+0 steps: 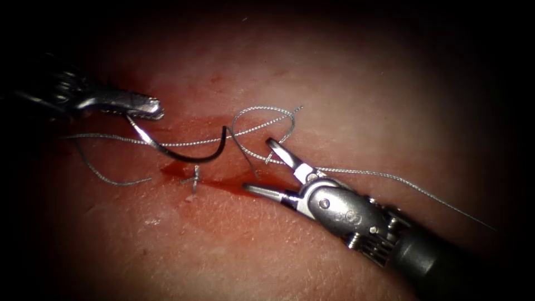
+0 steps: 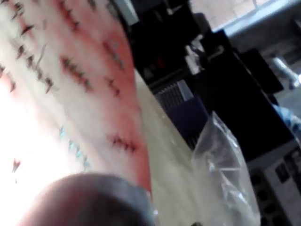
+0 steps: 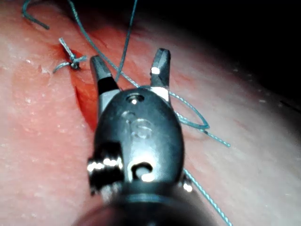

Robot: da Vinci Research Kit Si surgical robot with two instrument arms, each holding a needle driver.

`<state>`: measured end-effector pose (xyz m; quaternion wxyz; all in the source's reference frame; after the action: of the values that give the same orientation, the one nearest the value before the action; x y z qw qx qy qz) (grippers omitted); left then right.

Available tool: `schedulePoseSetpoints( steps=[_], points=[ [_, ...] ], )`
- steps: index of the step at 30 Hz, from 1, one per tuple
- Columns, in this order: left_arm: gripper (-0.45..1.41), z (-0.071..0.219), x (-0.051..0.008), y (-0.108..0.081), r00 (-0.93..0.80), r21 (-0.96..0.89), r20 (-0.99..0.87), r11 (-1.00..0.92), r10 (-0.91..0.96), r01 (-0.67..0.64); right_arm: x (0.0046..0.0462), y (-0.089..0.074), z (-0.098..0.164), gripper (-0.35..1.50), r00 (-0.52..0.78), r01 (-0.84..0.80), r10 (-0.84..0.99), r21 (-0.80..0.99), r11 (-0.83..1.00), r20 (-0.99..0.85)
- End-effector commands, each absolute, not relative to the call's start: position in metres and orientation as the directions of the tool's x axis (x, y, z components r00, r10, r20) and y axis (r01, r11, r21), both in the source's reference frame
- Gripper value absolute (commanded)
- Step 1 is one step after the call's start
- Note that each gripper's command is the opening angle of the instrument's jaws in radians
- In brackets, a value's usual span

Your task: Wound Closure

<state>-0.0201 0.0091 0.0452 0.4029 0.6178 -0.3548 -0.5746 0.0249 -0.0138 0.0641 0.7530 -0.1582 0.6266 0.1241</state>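
Note:
My left tool (image 1: 149, 107) comes in from the upper left, jaws shut on the curved needle (image 1: 184, 156) near one end. The rest of the needle arcs free over the tissue (image 1: 312, 83), just beyond the left part of the cut (image 1: 223, 184), and its other end points up beside the thread loop. The thread (image 1: 262, 120) runs in from the left, forms a loop above the cut and trails off to the right. My right tool (image 1: 259, 165) (image 3: 129, 57) is open over the cut's right part, holding nothing, and a strand of thread (image 3: 124, 47) passes between its jaws.
A tied stitch with short cut ends (image 1: 195, 178) (image 3: 71, 59) sits on the cut. Red fluid (image 1: 178, 170) pools along it. A loose strand of thread (image 1: 106, 175) lies at the left. The left wrist view has tissue (image 2: 70, 122) with several older sutured cuts and a plastic bag (image 2: 225, 165).

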Motion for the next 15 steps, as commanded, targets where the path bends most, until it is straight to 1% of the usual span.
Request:
schedulePoseSetpoints(
  steps=[1,6,9,10,15],
  points=[
    [-0.45,0.0435,-0.0197,0.0109,0.077,0.935,-0.352,-0.354,-0.933,-0.011,0.0255,-0.013,0.0636,1.21,0.179,-0.394,-0.009,-0.08,0.916,-0.984],
    [-0.45,0.0403,-0.0183,0.0126,0.029,0.971,-0.231,-0.232,-0.973,-0.05,0.0261,-0.0131,0.0637,1.21,0.184,-0.408,0.005,-0.072,0.91,-0.983],
    [-0.45,0.0391,-0.0174,0.0136,-0.013,0.991,-0.111,-0.109,-0.994,-0.076,0.0264,-0.0133,0.0636,1.23,0.184,-0.418,0.018,-0.062,0.906,-0.983],
    [-0.45,0.0379,-0.0165,0.0143,-0.036,0.995,-0.067,-0.064,-0.997,-0.076,0.0265,-0.0134,0.0635,1.23,0.182,-0.426,0.03,-0.052,0.903,-0.983],
    [-0.45,0.0351,-0.0139,0.0166,-0.118,0.999,-0.021,-0.017,-0.993,-0.035,0.0265,-0.0134,0.0634,1.23,0.172,-0.455,0.077,-0.01,0.891,-0.982]
  ],
)
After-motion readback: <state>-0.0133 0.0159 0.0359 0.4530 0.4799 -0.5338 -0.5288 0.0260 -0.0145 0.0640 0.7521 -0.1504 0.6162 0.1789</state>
